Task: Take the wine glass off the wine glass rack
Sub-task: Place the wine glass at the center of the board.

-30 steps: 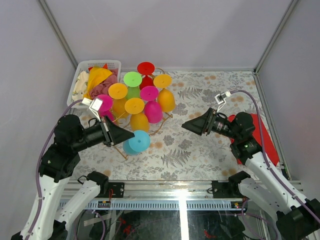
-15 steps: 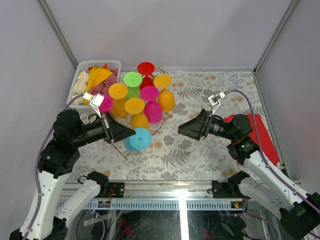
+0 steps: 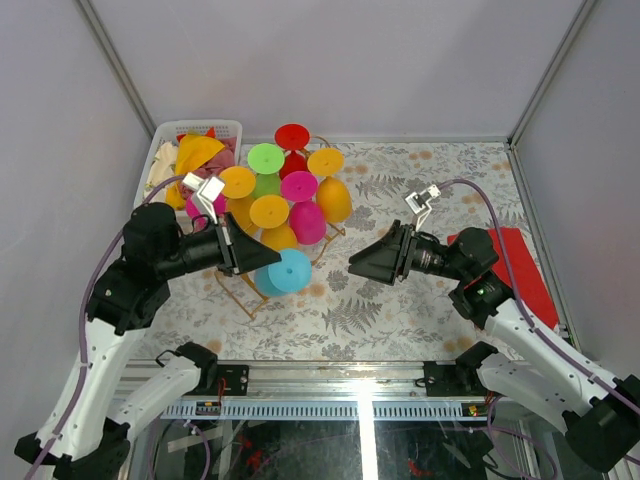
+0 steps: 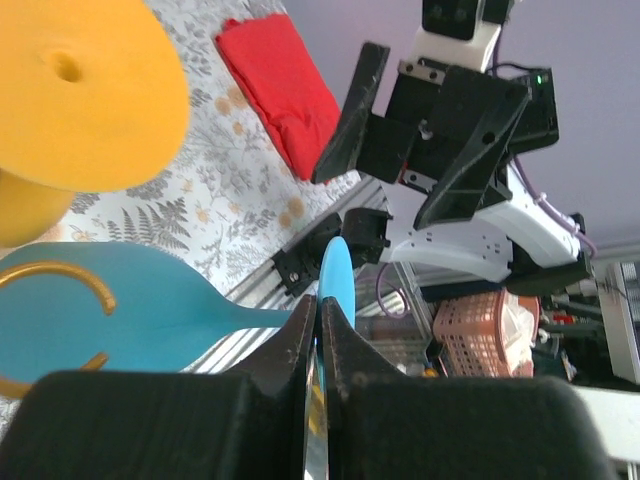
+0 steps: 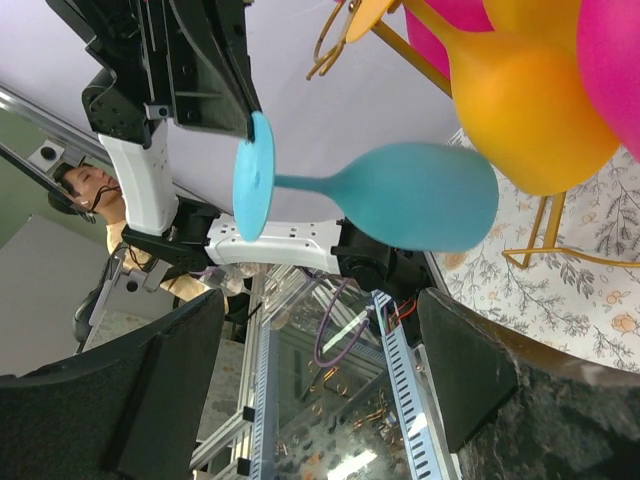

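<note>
While the top external view is looking down on the patterned worktop (image 3: 400, 300), the left gripper (image 3: 262, 262) is pinching the foot of the blue wine glass (image 3: 288, 270) at the near end of the gold wine glass rack (image 3: 243, 299). The right gripper (image 3: 353, 266) is hovering near that glass, apart from it. A white basket (image 3: 160, 150) is sitting far left, a red cloth (image 3: 522, 262) at the right edge. From the left wrist, the jaws are pressing shut on the thin blue foot, seen edge-on; the blue bowl is lying at left with a gold scroll end (image 4: 60, 285) crossing it, contact impossible to tell, and a yellow glass foot (image 4: 80, 95) is showing above. From the right wrist, the jaws are standing wide apart, holding nothing; the blue glass is lying nearly level, its bowl just beside an orange glass (image 5: 510, 90).
</note>
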{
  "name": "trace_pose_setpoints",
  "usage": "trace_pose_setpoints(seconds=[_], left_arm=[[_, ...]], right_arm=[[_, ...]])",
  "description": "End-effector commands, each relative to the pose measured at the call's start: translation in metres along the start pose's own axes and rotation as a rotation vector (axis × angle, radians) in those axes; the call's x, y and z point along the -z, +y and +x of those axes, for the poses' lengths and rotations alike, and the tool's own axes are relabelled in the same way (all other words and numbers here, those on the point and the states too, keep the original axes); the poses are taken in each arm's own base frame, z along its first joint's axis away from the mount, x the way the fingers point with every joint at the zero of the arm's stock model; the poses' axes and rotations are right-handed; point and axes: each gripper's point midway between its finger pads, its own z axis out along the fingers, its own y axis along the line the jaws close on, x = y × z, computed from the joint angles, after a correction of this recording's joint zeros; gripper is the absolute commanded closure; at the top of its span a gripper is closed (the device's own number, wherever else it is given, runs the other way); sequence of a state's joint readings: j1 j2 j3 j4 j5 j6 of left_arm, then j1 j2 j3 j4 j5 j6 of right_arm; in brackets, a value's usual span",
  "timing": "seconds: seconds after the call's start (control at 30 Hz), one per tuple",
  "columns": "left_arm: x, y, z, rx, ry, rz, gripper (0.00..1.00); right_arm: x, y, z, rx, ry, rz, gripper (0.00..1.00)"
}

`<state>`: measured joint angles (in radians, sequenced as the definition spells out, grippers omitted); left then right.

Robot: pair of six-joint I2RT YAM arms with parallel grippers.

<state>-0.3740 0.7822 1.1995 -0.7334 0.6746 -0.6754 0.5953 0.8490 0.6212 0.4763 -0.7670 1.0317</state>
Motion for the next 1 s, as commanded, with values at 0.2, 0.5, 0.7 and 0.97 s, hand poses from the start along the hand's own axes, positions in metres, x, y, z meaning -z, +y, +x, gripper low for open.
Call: trace_pose_setpoints(seconds=[0.2, 0.5, 0.7, 0.97], left_arm=[[-0.040, -0.044, 0.008, -0.101, 0.016, 0.088, 1.00], [-0.076, -0.057, 0.018, -0.149, -0.059, 0.097, 1.00], [-0.081, -0.050, 0.018, -0.163, -0.140, 0.110, 1.00], [-0.088, -0.048, 0.032, -0.164, -0.164, 0.151, 1.00]], right_arm=[[0.003, 0.025, -0.015, 0.103, -0.037, -0.015, 0.15], [0.011, 0.032, -0.002, 0.136, 0.022, -0.036, 0.21], [0.015, 0.038, 0.007, 0.160, 0.067, -0.077, 0.43], [0.016, 0.038, 0.010, 0.186, 0.074, -0.087, 0.81]])
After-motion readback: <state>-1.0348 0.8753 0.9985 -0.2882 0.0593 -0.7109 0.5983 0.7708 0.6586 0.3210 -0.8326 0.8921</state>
